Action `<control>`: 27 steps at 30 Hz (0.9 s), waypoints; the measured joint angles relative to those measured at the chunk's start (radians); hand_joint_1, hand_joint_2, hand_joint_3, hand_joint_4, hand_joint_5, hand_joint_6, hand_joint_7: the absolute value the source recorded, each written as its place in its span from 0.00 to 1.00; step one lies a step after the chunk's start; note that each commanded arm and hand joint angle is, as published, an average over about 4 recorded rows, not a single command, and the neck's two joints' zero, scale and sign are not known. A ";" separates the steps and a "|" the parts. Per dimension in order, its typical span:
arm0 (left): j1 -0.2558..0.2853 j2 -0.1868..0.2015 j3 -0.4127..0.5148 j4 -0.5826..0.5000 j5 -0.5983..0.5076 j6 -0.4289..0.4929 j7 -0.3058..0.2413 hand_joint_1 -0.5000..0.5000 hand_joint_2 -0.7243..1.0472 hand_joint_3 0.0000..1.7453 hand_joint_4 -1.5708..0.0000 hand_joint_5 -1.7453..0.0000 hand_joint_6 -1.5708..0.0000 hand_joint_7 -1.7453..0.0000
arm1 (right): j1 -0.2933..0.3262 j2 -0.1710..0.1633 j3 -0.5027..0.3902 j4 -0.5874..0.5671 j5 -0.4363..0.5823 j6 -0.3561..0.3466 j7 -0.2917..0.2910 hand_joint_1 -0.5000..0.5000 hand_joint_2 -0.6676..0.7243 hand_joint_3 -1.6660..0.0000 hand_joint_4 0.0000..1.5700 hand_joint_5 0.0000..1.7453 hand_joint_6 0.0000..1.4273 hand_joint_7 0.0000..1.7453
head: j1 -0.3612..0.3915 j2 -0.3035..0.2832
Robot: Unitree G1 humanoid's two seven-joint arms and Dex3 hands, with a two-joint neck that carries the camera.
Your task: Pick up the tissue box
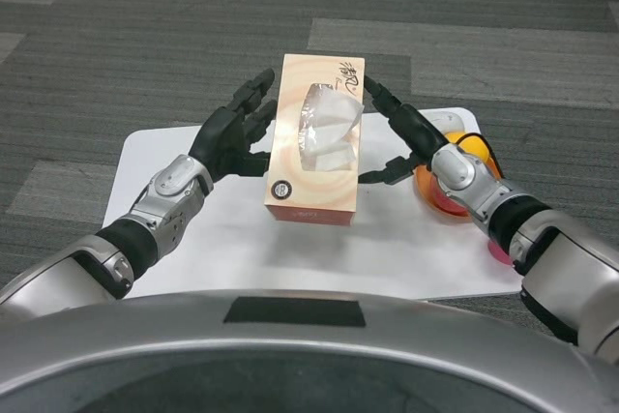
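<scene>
At frame centre, the left hand (230, 134) and right hand (401, 132) press flat against opposite sides of the tissue box (315, 142), clasping it between them above the white table (193, 239). The box is peach cardboard, rectangular, with white tissue puffing from its top slot.

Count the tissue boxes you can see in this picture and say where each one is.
1: the tissue box is clasped between the left hand and right hand over the white table; none seems hidden.
</scene>
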 measured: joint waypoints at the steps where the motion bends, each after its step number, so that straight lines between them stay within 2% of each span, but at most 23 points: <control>1: 0.001 0.000 0.001 -0.002 0.000 0.000 0.000 1.00 1.00 0.10 1.00 1.00 1.00 1.00 | 0.000 -0.001 -0.001 -0.002 0.000 0.000 0.000 0.04 0.09 0.71 0.00 0.00 0.00 0.00 | 0.000 0.000; 27: 0.007 0.009 0.010 -0.030 0.001 0.004 0.000 1.00 1.00 0.10 1.00 1.00 1.00 1.00 | 0.000 -0.013 -0.009 -0.030 0.000 0.000 0.001 0.04 0.09 0.71 0.00 0.00 0.00 0.00 | -0.001 -0.004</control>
